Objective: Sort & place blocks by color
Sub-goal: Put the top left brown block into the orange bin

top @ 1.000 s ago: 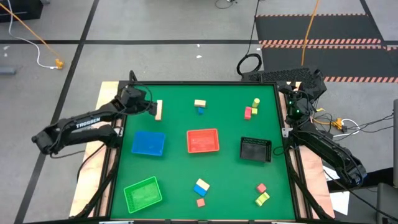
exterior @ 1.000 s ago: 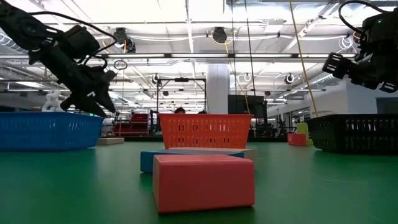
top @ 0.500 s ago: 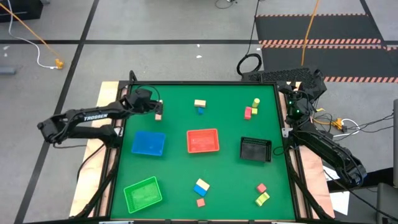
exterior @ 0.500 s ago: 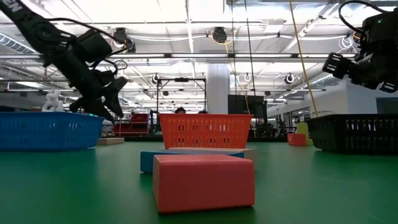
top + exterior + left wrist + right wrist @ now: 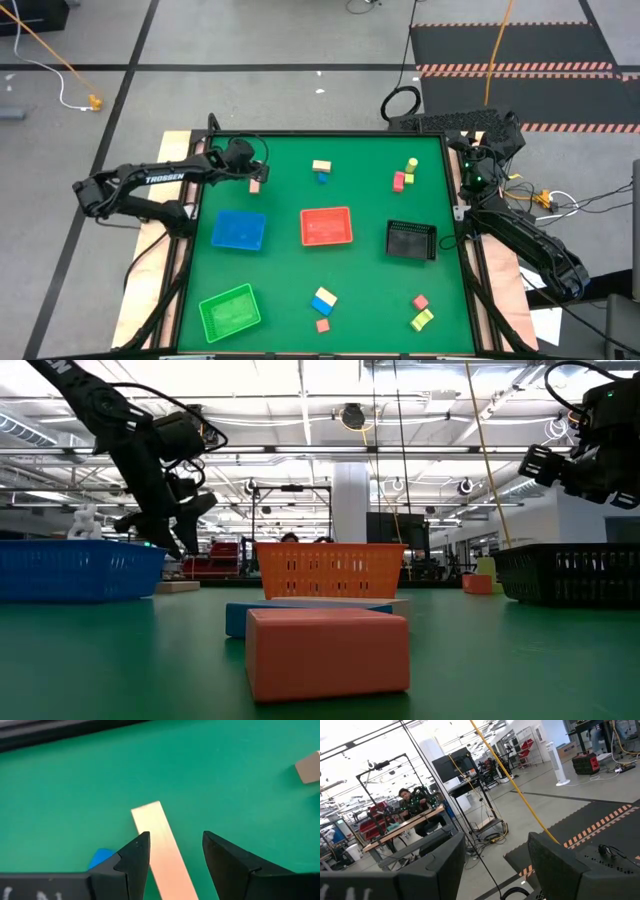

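Swung inward, the left gripper [image 5: 172,851] hangs spread astride the tan bar [image 5: 161,851] — seemingly not yet gripping.

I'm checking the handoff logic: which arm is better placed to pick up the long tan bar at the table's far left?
Left. The left gripper hangs open right over the tan bar, fingers either side. The right gripper is raised at the far right edge.

Left claw [image 5: 252,172] over bar [image 5: 161,851]
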